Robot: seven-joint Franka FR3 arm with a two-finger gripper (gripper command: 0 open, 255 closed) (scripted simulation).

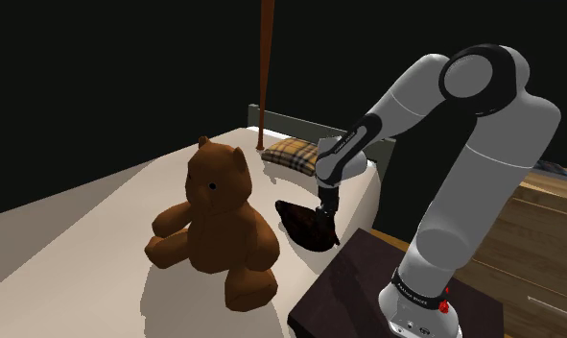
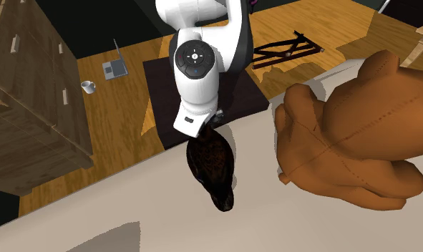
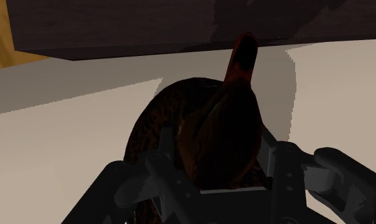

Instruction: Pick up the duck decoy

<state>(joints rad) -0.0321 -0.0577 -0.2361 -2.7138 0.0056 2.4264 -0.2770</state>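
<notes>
The gripper (image 3: 219,162), jaws pinching the dark brown duck decoy (image 3: 205,121) lying at the bed (image 1: 89,221) edge beside the stand (image 1: 343,283), risks the rounded body twisting or slipping free on lifting.

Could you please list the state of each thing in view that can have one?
duck decoy, resting on the bed near its edge, not lifted.
pincer, lowered over the duck decoy; grip cannot be told.
teddy bear, sitting upright on the bed.
pillow, lying flat at the bed's head.
dresser, drawers closed.
cup, upright on the floor.
</notes>
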